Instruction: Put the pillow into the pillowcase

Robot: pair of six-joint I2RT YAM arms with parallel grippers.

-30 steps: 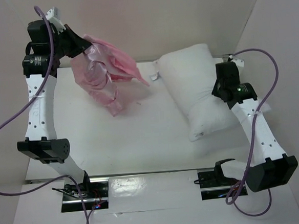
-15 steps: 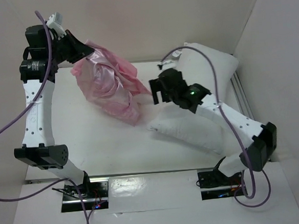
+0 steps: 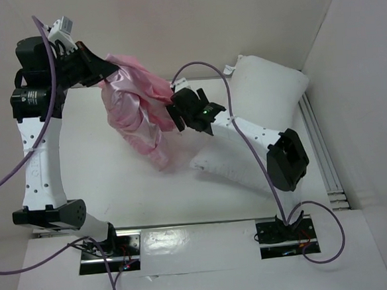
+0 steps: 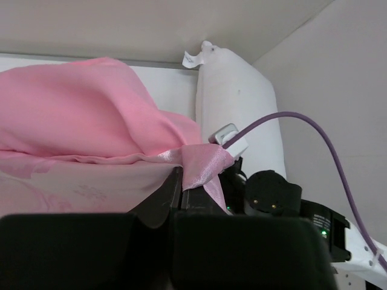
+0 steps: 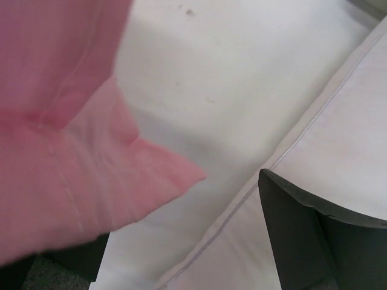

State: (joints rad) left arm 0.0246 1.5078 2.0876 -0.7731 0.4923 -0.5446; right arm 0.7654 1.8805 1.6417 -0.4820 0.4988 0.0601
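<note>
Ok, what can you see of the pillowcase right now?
The pillowcase is shiny pink satin-like cloth, bunched and creased, hanging from the shut left hand, which pinches an upper fold. Its lower end droops toward the table; contact is unclear. The open right hand sits at its right edge, a loose flap over one finger.

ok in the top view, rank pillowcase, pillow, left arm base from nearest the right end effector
1. pillowcase, just left of the right end effector
2. pillow, to its right, under that arm
3. left arm base, bottom left corner
</note>
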